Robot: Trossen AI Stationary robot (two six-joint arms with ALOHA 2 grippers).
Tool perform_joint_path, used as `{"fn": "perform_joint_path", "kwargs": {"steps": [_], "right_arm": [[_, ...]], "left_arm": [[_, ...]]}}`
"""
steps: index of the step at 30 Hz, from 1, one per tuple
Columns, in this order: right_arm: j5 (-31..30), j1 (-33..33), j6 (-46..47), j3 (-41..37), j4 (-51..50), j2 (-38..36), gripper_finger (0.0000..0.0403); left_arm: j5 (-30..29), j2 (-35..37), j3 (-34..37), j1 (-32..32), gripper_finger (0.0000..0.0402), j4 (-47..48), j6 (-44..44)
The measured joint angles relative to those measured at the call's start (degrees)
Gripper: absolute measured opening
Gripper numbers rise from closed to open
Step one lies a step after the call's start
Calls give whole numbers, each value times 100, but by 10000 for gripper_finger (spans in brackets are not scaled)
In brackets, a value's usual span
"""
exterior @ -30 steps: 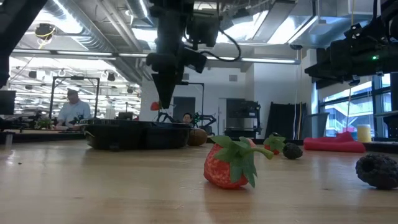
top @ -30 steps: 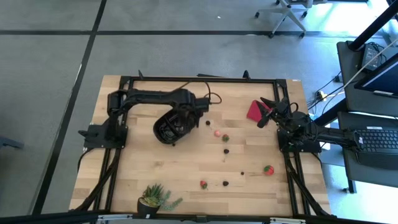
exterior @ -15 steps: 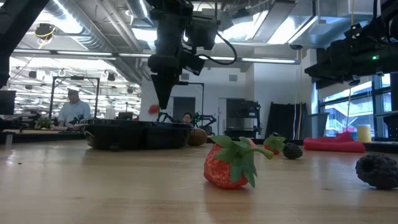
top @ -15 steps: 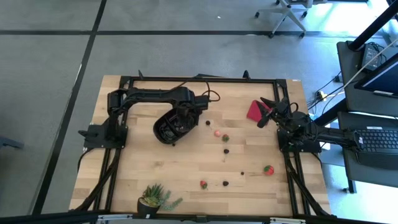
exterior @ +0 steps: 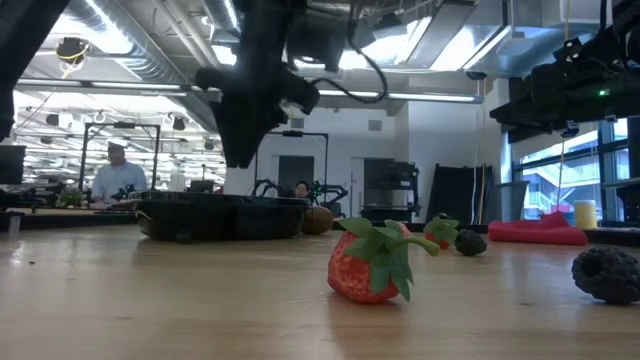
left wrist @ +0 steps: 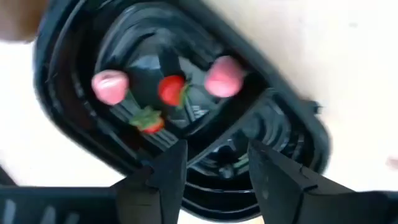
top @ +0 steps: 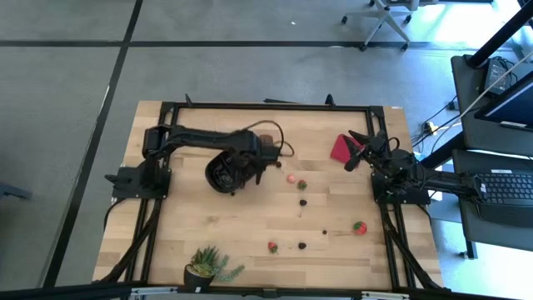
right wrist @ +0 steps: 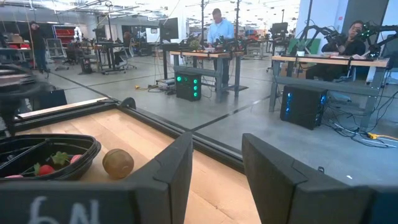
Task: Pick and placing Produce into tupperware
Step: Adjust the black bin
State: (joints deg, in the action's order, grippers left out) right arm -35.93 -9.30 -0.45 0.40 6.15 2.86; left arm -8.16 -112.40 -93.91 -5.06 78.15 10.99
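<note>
Left gripper hovers directly over the tupperware, fingers parted with nothing between them. In the left wrist view the black tray holds four pieces: two pink ones and two red strawberries, all in the large compartment. Tray sits left of table centre; a brown round piece lies on the wood just beside its rim. More produce is scattered loose on the table to the right of the tray, among it a strawberry and a dark berry close to the low camera. Right gripper waits at the table's right edge near the red square object, fingers apart, empty.
</note>
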Motion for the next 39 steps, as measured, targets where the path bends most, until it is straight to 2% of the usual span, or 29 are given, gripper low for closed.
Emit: {"fn": "perform_joint_path", "kwargs": {"steps": [7,12,14,19,21,23,26,29,31,35,39], "right_arm": [[-1,-1,0,-1,0,2,142],[-1,-2,0,-1,-2,2,142],[1,0,-2,1,-5,0,142],[0,-2,0,0,-1,2,142],[1,0,0,-1,0,0,142],[0,0,0,1,0,0,142],[0,0,0,1,0,1,142],[1,0,0,1,0,0,142],[1,0,0,-1,0,1,142],[1,-2,0,1,-2,0,142],[1,-2,0,0,-5,1,142]], "left_arm": [[111,277,7,880,171,-86,-457],[150,784,7,1532,172,-463,-1558],[-166,972,4,1767,172,-812,-2075],[-1903,1207,49,2301,172,-1038,-3164],[-2227,1260,253,2446,172,-1050,-3536],[-2224,1306,649,2529,172,-1188,-3878],[-2107,1481,1470,2584,172,-2165,-4017],[-1322,1851,2322,2570,172,-3560,-3790],[-1174,2252,2875,2556,172,-4348,-3621],[-1033,3155,3933,2476,172,-5289,-3548],[-302,3841,5030,2561,172,-6676,-3541]]}}
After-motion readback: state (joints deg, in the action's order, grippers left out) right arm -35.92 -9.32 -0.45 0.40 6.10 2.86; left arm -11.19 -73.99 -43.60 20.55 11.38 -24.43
